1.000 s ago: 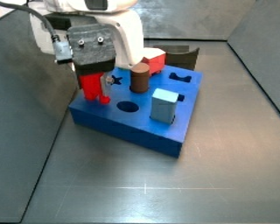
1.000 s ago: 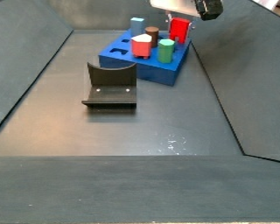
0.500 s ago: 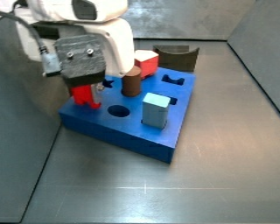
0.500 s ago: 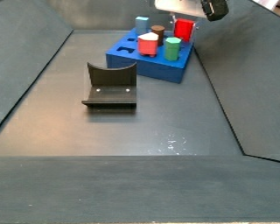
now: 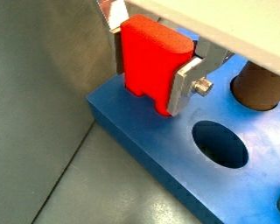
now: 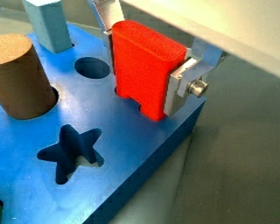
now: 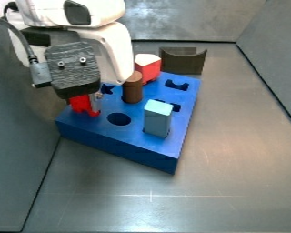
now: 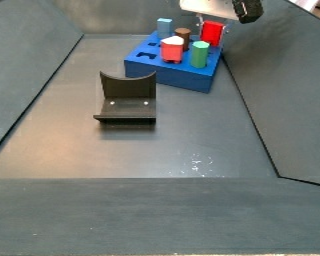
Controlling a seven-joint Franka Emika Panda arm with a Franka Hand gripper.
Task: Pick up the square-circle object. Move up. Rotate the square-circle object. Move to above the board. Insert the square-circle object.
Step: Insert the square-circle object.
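Note:
My gripper (image 5: 150, 74) is shut on the square-circle object (image 5: 146, 54), a tall bright-red block held upright between the silver fingers (image 5: 182, 85). Its lower end meets the top of the blue board (image 5: 136, 140) near a corner, and I cannot tell how deep it sits. Both wrist views show this, with the gripper (image 6: 146, 77), the object (image 6: 140, 63) and the board (image 6: 143, 153). In a side view the gripper (image 7: 84, 95) stands over the board's (image 7: 112, 144) near-left corner. In a side view the object (image 8: 210, 33) is at the board's (image 8: 176, 78) far right.
On the board stand a brown cylinder (image 7: 132, 88), a squat red block with a white top (image 7: 145, 65), a light-blue block (image 7: 158, 116) and a green peg (image 8: 198, 54). Star (image 6: 70, 150) and round (image 5: 220, 144) holes are open. A dark arch block (image 7: 181, 60) sits behind. The fixture (image 8: 125, 97) stands mid-floor.
The gripper with the red block has moved left in a side view. The board with its pegs has slid the same way, toward the wall.

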